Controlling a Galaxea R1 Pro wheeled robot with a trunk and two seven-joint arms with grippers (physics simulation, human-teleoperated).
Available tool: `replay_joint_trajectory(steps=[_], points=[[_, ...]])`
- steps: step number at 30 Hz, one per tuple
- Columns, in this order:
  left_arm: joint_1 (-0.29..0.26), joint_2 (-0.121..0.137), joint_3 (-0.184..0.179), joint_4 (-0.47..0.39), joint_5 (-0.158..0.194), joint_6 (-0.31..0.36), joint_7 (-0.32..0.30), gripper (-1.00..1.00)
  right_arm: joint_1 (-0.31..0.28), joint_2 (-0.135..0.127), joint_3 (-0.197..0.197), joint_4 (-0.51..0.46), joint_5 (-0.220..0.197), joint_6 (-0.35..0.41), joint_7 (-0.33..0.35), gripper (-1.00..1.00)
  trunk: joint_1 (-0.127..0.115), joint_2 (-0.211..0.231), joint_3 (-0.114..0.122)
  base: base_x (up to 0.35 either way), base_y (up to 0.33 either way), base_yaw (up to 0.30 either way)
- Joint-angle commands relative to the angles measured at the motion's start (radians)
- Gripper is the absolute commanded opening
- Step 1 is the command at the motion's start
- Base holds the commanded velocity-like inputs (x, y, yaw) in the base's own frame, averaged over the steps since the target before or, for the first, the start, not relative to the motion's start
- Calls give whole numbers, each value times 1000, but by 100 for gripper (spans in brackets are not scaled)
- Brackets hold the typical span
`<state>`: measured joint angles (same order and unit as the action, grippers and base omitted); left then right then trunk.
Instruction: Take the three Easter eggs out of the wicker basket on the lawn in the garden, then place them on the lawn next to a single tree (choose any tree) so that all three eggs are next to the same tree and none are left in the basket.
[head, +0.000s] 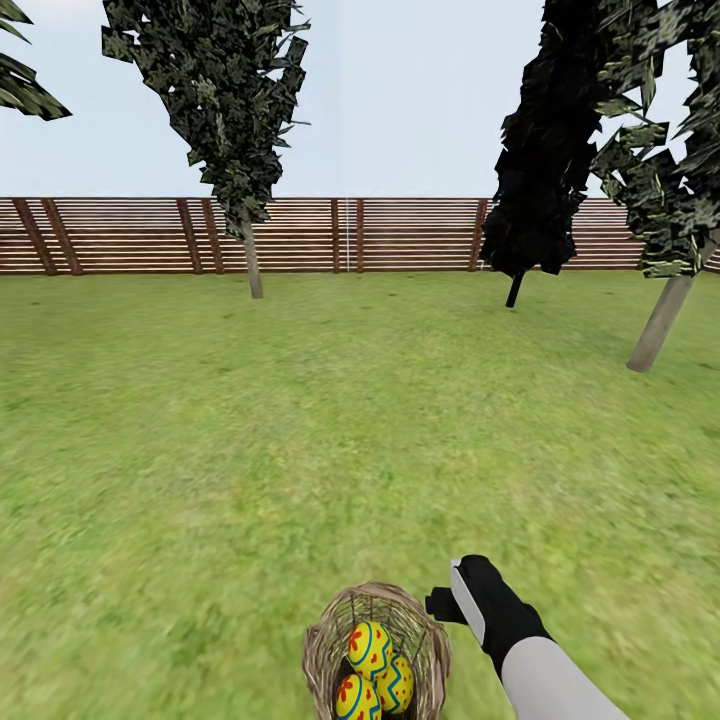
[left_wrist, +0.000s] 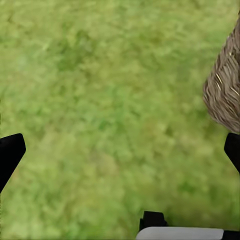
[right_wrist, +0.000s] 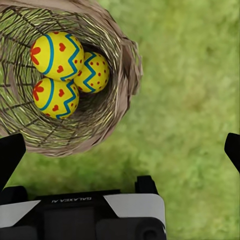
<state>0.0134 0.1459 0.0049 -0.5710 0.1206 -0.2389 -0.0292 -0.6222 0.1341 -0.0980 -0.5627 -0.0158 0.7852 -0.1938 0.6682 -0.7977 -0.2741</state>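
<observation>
Green lawn (head: 300, 450) ran to the fence (head: 350, 235); the wicker basket (head: 377, 650) sat at its near edge, all three Easter eggs (right_wrist: 62, 72) inside. Your right gripper (right_wrist: 120, 145) hung spread and empty beside the rim (shift over an egg, then descend).

Wicker basket (right_wrist: 112, 107) stands upright on the lawn (head: 300, 430), holding three yellow Easter eggs (right_wrist: 65, 75) clustered touching at its bottom; grey-brown tree (head: 662, 320) stands well apart.
</observation>
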Motion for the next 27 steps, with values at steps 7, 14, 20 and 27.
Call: replay_joint_trajectory(steps=[7, 14, 20, 27], points=[[0, 3, 0, -1, 9, 6, -3, 100, -1, 1, -5, 10, -1, 3, -4, 100, 27, -50, -23, 0, 0, 0], [0, 3, 0, -1, 8, 10, -3, 100, -1, 1, -5, 13, -1, 3, -4, 100, 54, -99, -45, 0, 0, 0], [0, 3, 0, -1, 8, 11, -3, 100, -7, 1, -5, 14, -1, 3, -4, 100, 77, -141, -64, 0, 0, 0], [0, 3, 0, -1, 8, 10, -3, 100, -18, 1, -5, 16, -1, -7, -4, 100, 104, -190, -86, 0, 0, 0]])
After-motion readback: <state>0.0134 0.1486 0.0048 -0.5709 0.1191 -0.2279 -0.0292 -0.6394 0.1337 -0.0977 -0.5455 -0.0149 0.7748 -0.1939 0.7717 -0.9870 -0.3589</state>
